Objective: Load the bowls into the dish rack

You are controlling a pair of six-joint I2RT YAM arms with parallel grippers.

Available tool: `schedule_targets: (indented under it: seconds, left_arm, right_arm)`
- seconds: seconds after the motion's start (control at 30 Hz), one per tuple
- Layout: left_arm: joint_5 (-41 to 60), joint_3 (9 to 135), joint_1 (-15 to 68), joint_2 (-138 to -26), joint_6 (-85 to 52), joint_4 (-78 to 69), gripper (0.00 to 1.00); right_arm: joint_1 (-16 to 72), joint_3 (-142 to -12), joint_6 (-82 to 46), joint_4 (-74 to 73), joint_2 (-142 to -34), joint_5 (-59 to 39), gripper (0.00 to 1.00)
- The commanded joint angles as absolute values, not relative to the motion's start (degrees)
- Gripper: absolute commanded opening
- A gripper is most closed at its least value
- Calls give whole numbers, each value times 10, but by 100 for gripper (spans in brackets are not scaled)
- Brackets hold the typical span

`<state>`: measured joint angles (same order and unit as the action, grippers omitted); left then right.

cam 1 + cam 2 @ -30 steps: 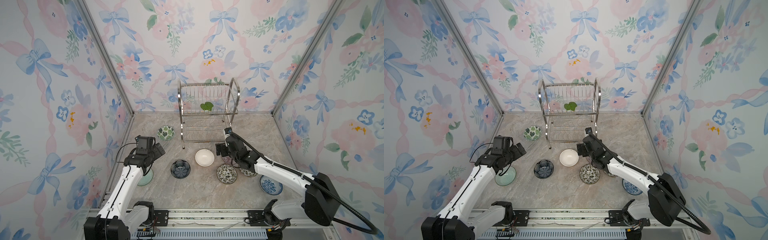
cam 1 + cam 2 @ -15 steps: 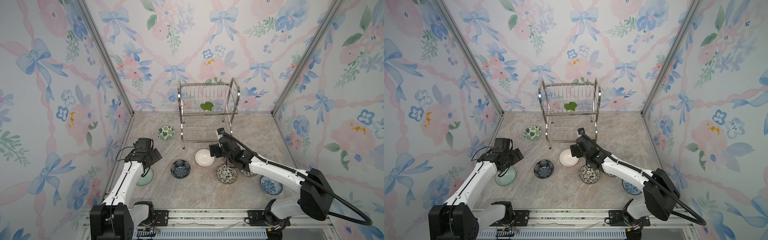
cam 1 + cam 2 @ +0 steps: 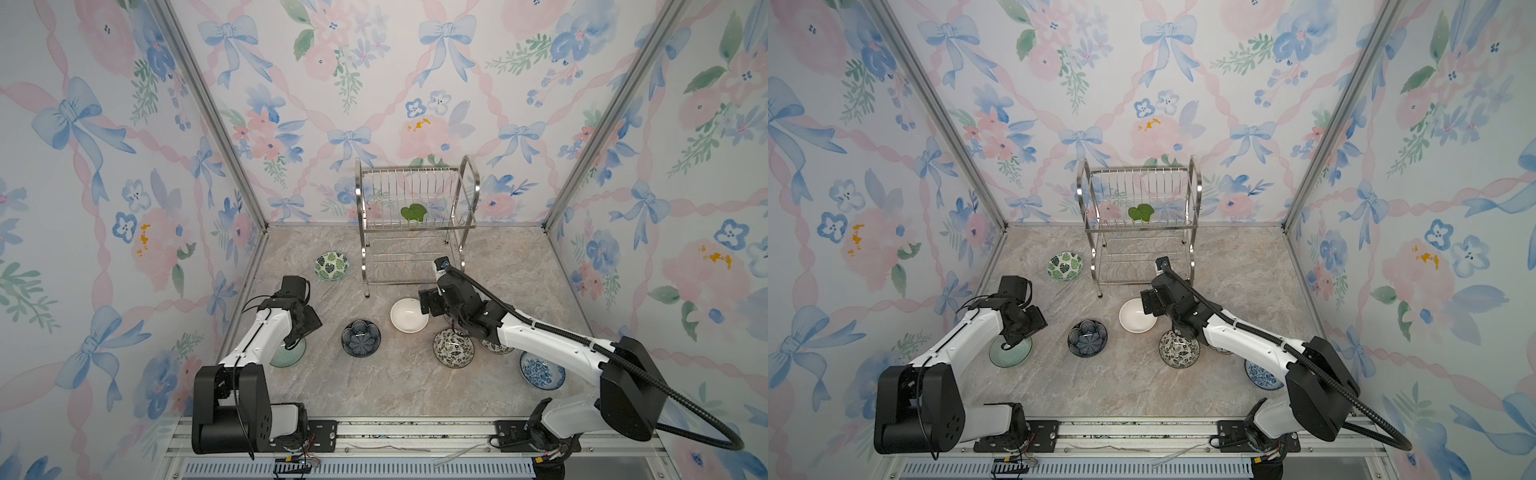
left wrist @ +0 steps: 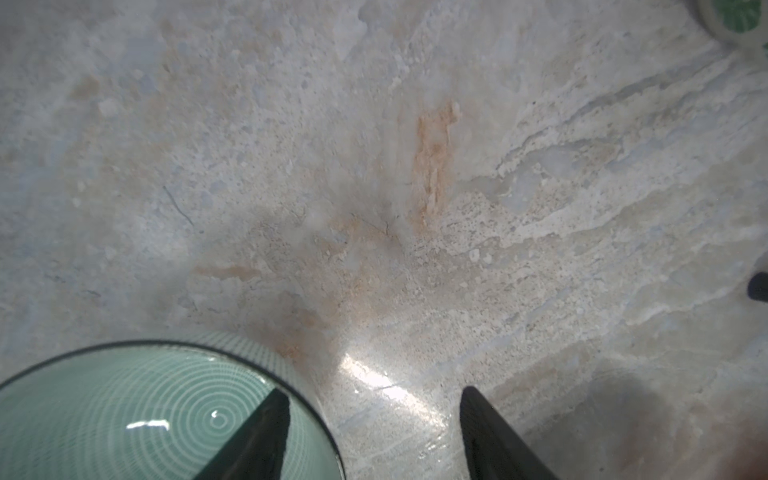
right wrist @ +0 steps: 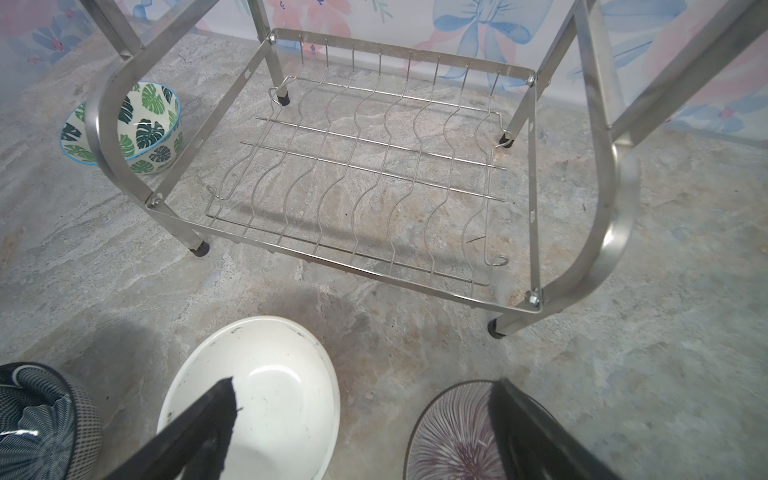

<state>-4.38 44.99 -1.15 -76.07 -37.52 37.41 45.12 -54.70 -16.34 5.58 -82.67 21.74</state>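
The left fingers (image 4: 270, 424) stand partly open astride the rim of the teal bowl (image 4: 145, 415), one inside it and one over the bench (image 4: 374, 166), gripping nothing. The right fingers (image 5: 208, 419) gape wide and empty, one above the white bowl (image 5: 270, 395), the other above the purple bowl (image 5: 453, 436). The rack (image 3: 415, 224) stands at the back of the bench. The leaf bowl (image 3: 331, 266) sits just left of it and the flower bowl (image 3: 360, 338) in front.

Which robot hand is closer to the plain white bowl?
Right. The right hand hangs open right over the white bowl's edge. The left hand is far off to the side, open astride the rim of the teal bowl.
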Motion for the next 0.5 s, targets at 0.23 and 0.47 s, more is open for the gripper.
schedule_targets:
  seconds: [0.23,0.47]
  left_arm:
    - [-30,453,37,-770,-364,373,47]
    - [-30,452,53,-741,-369,383,44]
  right_arm:
    - [456,-520,-172,46,-796,238,97]
    - [453,-507,-173,34,-788,243,97]
